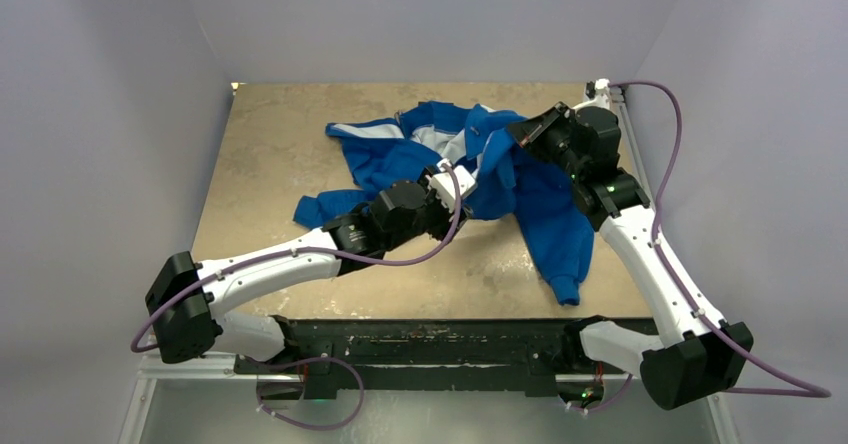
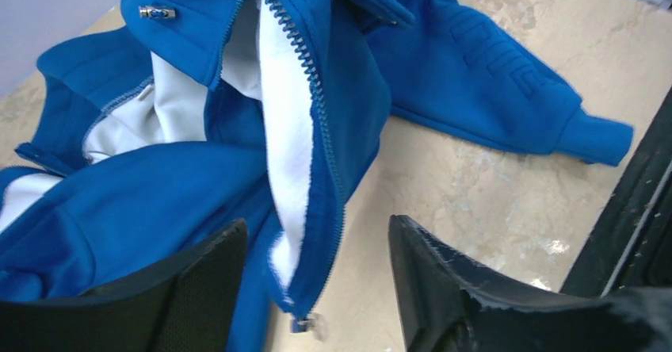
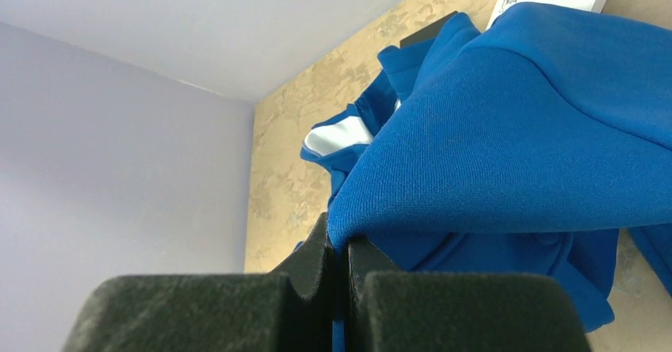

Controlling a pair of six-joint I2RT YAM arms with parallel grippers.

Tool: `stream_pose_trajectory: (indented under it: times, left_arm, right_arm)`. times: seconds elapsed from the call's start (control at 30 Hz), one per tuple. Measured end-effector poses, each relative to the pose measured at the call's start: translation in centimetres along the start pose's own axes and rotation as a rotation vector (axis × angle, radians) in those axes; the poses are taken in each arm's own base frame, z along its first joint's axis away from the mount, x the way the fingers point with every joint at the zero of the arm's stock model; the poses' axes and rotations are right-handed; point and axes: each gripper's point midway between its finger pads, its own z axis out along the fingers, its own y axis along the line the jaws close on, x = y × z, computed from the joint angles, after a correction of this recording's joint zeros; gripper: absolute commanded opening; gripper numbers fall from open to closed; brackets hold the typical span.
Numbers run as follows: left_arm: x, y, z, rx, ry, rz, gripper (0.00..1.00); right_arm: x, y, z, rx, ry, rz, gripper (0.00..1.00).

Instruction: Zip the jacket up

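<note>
The blue jacket (image 1: 540, 204) lies crumpled and unzipped on the table, its white lining (image 2: 289, 130) showing. My right gripper (image 3: 342, 237) is shut on a fold of the jacket (image 3: 507, 130) and holds it up at the back right (image 1: 520, 129). A front edge with zipper teeth (image 2: 313, 82) hangs from that fold, its lower end carrying a small metal piece (image 2: 309, 324). My left gripper (image 2: 317, 223) is open around this edge, its fingers on either side and clear of the cloth. A silvery zipper pull (image 2: 156, 11) sits on the other front edge.
The tan table (image 1: 290, 134) has grey walls on three sides. One sleeve runs toward the front edge, with its cuff (image 1: 566, 289) close to the black rail (image 1: 430, 336). The other sleeve (image 1: 325, 207) lies beside my left arm.
</note>
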Motion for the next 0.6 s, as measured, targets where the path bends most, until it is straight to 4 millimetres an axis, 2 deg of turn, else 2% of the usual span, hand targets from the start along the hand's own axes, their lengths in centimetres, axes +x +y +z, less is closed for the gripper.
stream_pose_trajectory:
  times: [0.1,0.2,0.33,0.5,0.6]
  left_arm:
    - [0.7,0.5,0.1,0.002,0.013,0.024,0.59]
    - [2.6,0.9,0.2,0.008,0.05,0.053,0.73]
    - [4.4,0.8,0.1,0.026,0.092,0.078,0.76]
    - [4.7,0.4,0.7,0.046,0.096,0.078,0.73]
    - [5.1,0.6,1.3,0.035,0.099,0.081,0.63]
  right_arm:
    - [0.1,-0.1,0.0,0.003,0.002,0.0,0.0]
    - [0.1,-0.1,0.0,0.003,0.003,-0.001,0.0]
    - [0.1,-0.1,0.0,0.002,0.005,-0.001,0.0]
    - [0.1,0.0,-0.1,0.0,0.007,-0.002,0.0]
    - [0.0,0.2,-0.3,-0.007,0.003,-0.005,0.0]
